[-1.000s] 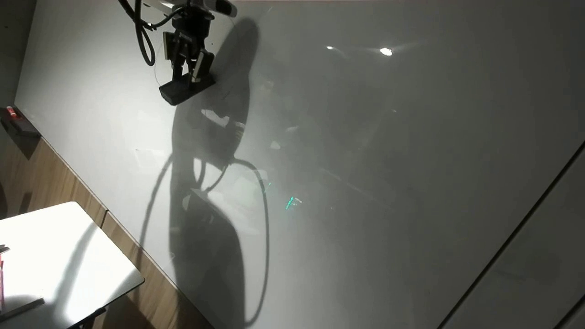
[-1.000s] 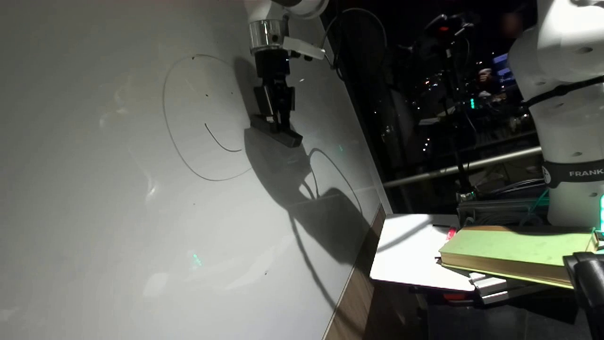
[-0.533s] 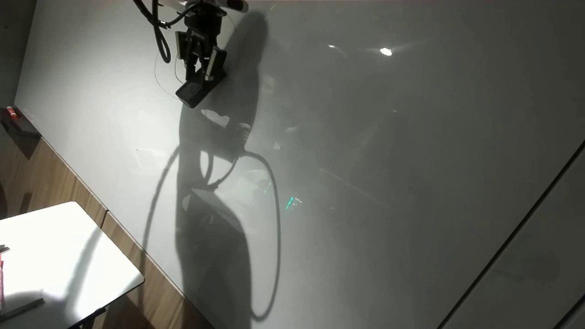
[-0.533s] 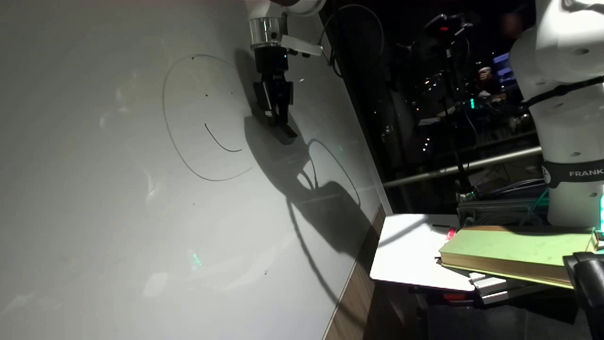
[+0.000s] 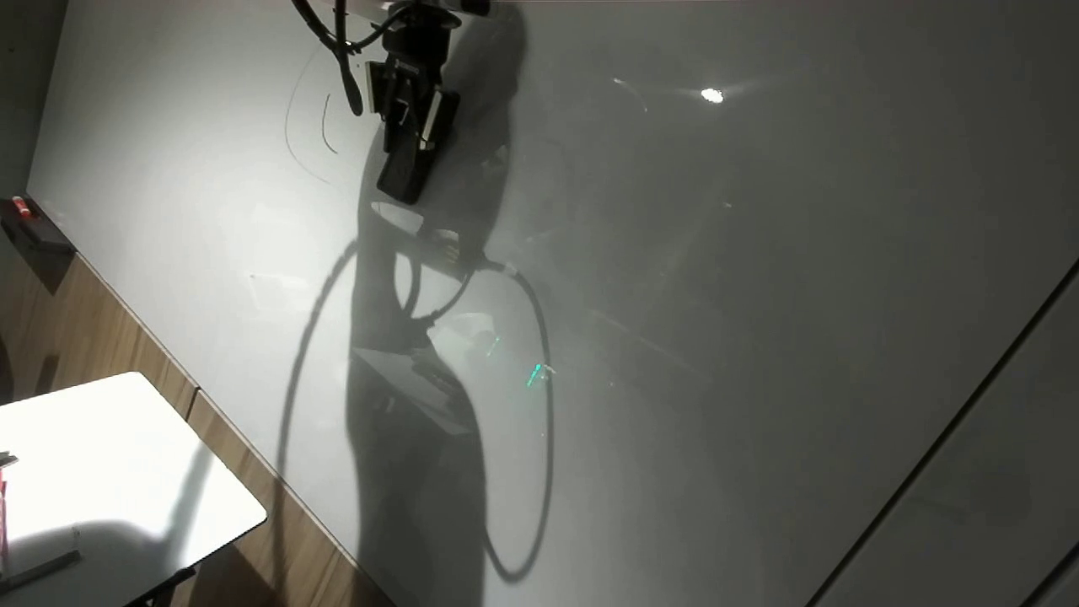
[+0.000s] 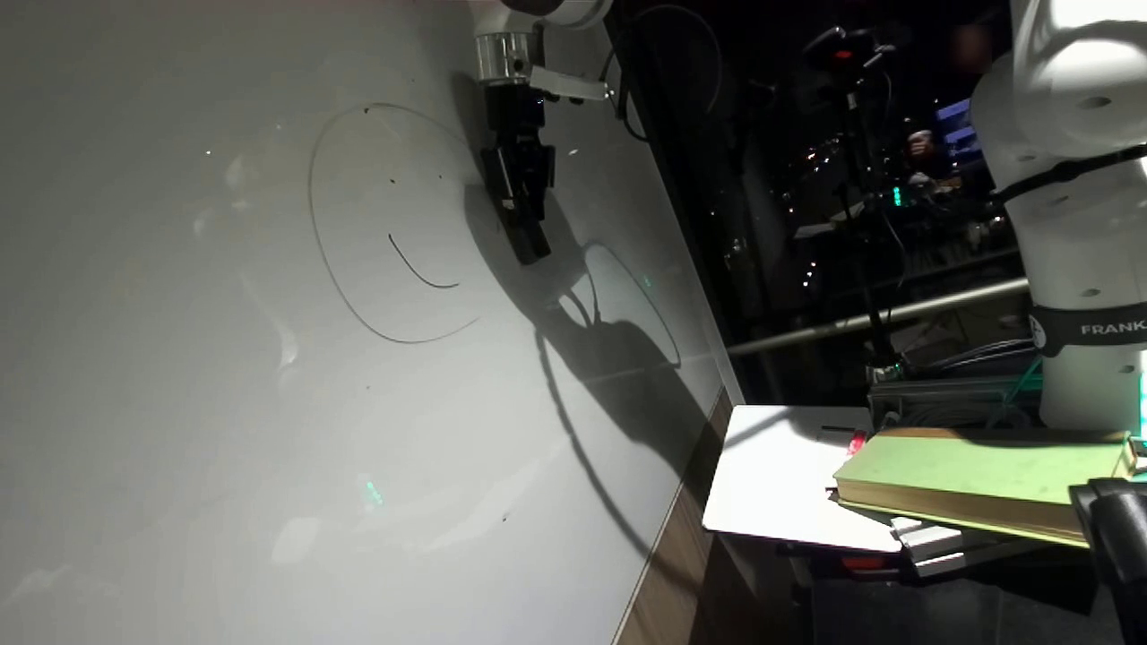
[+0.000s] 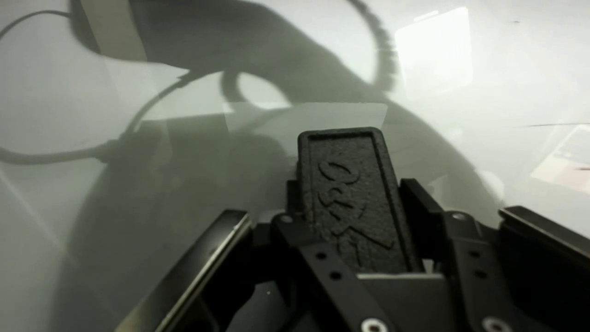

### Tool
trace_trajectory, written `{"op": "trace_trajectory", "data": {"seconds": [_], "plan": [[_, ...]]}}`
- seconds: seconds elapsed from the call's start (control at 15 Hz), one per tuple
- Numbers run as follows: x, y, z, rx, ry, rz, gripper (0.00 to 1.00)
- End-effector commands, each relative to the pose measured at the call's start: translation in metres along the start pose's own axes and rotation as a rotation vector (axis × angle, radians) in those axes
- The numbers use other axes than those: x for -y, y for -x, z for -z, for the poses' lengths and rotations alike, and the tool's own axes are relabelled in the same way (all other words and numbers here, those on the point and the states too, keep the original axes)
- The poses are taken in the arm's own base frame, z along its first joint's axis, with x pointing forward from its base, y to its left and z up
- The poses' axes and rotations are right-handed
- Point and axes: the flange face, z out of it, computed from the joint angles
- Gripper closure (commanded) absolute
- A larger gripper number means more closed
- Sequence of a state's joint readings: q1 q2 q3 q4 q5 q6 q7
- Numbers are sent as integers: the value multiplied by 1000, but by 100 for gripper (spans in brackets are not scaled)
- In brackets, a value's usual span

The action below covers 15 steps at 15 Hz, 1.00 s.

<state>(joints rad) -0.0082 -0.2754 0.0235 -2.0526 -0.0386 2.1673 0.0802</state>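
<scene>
Exterior view: a whiteboard (image 6: pixel 179 430) with a thin ring (image 6: pixel 310 193) and short arc (image 6: pixel 412 268) drawn on it; next, right of the arc, the end effector (image 6: pixel 526 210), parted just enough to clamp a black block (image 6: pixel 532 246), its contact with the board unclear; then a white desk (image 6: pixel 771 484), partly hidden by a green book (image 6: pixel 968 470).

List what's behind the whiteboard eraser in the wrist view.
Around the whiteboard eraser, held between the fingers, a whiteboard shows, with a dark shadow and pale reflections. The patch directly behind is covered, so nothing there can be seen.
</scene>
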Motion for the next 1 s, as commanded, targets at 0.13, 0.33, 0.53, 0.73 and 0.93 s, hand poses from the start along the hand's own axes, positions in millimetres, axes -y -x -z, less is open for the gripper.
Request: {"op": "trace_trajectory", "data": {"seconds": [0.13, 0.33, 0.53, 0.73, 0.93], "plan": [[14, -13, 0, -6, -5, 10, 71], [40, -8, -3, 0, -13, 34, 71], [61, -7, -3, 2, -20, 56, 71], [62, -11, -10, 4, -10, 67, 71], [51, -14, -17, 7, 13, 72, 71]]}}
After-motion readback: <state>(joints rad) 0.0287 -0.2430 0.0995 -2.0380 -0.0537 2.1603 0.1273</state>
